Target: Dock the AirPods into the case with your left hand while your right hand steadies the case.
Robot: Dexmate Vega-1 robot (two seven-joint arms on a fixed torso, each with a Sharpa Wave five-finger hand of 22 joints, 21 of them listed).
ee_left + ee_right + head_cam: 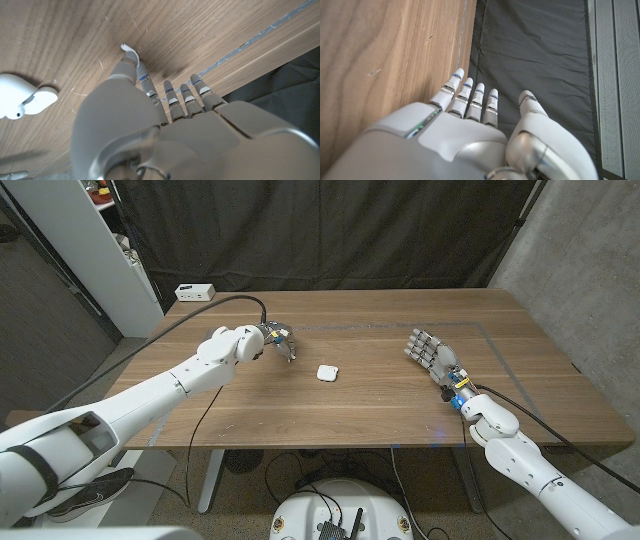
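Note:
The white AirPods case (327, 372) lies on the wooden table (380, 410) near its middle. In the left wrist view the case (25, 100) looks open, its lid swung to one side. My left hand (277, 340) hovers a short way left of the case, fingers curled downward. A small white piece, apparently an AirPod (128, 48), shows pinched at its fingertips just above the wood. My right hand (430, 352) stands well to the right of the case, fingers apart and holding nothing. From the right wrist, my right hand (470, 130) reaches toward the table's far edge.
A white box (195, 292) sits at the table's back left corner. A white shelf unit (100, 240) stands off the left side, and a black curtain (330, 230) hangs behind. A black cable (215, 305) arcs over my left arm. A pale tape line (260, 37) runs along the table.

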